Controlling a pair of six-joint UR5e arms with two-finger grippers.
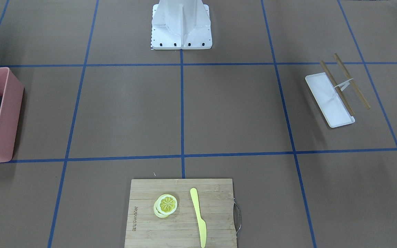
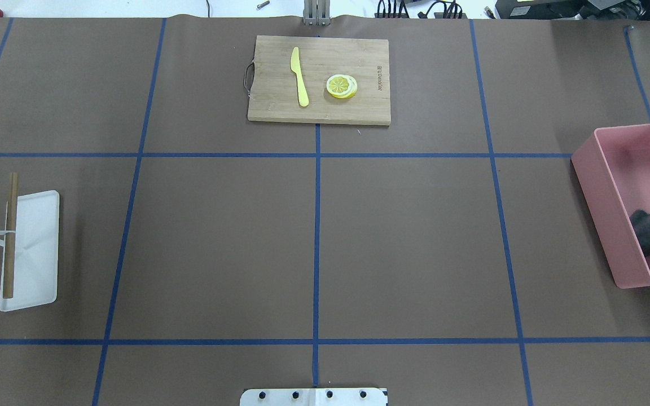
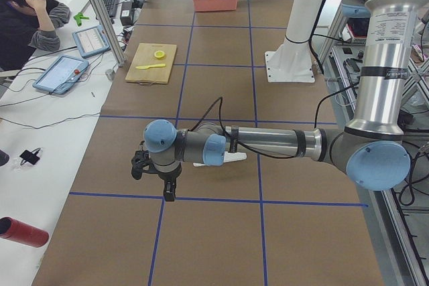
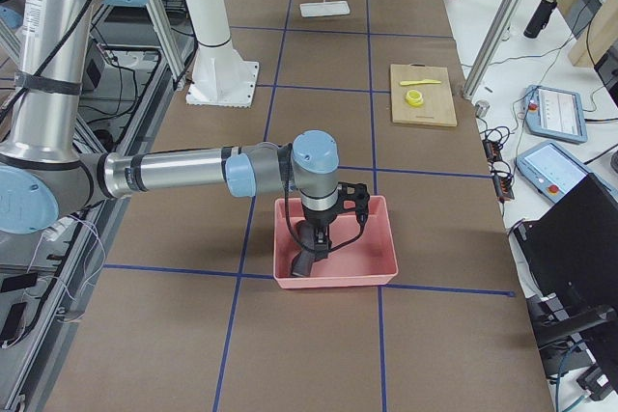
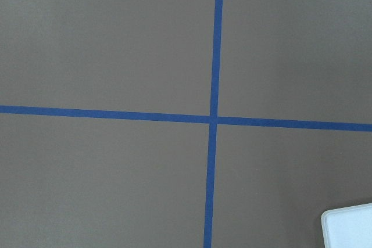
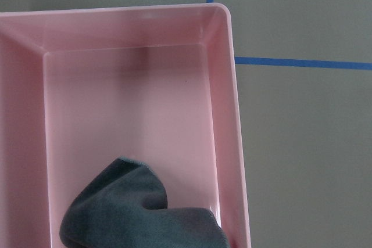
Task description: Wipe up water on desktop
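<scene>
The desktop (image 2: pixel 415 237) is matte brown with a grid of blue tape lines, and no water shows on it in any view. A dark grey cloth (image 6: pixel 145 213) lies in a pink bin (image 2: pixel 601 208) at the robot's right end. My right gripper (image 4: pixel 319 235) hangs over that bin, well above the cloth. It shows in the exterior right view, but I cannot tell its state. My left gripper (image 3: pixel 153 180) hovers high over the desktop beside a white tray (image 2: pixel 37 270). It shows only in the exterior left view, so I cannot tell its state either.
A bamboo cutting board (image 2: pixel 280 107) at the far middle carries a lemon slice (image 2: pixel 341 86) and a yellow knife (image 2: pixel 299 76). Wooden sticks run along the white tray. The robot's white base (image 1: pixel 181 31) stands at the near edge. A person (image 3: pixel 27 18) sits beside the table.
</scene>
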